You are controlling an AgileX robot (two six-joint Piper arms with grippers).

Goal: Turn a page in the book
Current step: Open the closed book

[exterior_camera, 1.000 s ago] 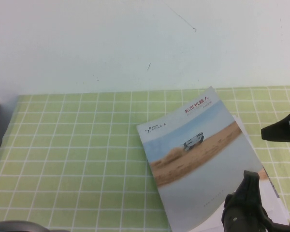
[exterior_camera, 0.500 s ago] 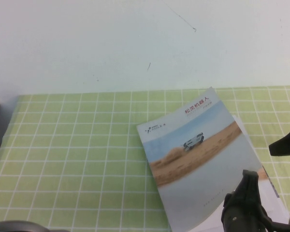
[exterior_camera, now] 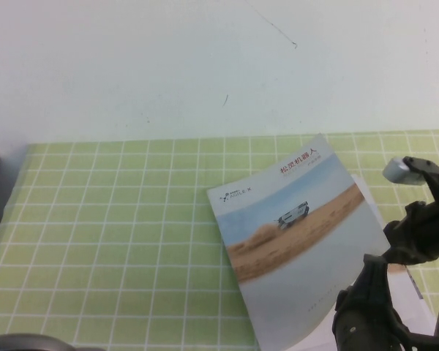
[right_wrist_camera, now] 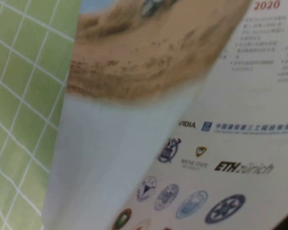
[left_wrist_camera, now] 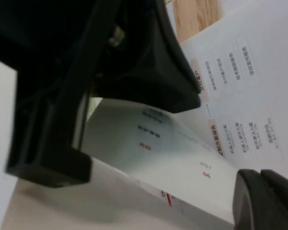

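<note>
The book [exterior_camera: 421, 301] lies at an angle on the green checked cloth, right of centre. Its front page [exterior_camera: 296, 234] shows a white rover on tan sand under red Chinese letters. My right gripper [exterior_camera: 394, 257] comes in from the right and is shut on the page's right edge. In the right wrist view the page [right_wrist_camera: 144, 57] stands a little off the white inner sheet [right_wrist_camera: 230, 143], which carries logos. My left gripper [exterior_camera: 373, 274] is the black shape low over the book's near right corner. Its wrist view shows white sheets with orange-headed tables [left_wrist_camera: 240, 105].
The green checked cloth [exterior_camera: 117, 219] spreads to the left of the book. A pale wall [exterior_camera: 205, 66] rises behind it. A grey rounded part [exterior_camera: 29, 342] shows at the near left edge. A large black arm part [left_wrist_camera: 110, 57] fills much of the left wrist view.
My right gripper has come down and inward from the right to the page's right edge and has shut there. The left arm and the book have stayed in place.
</note>
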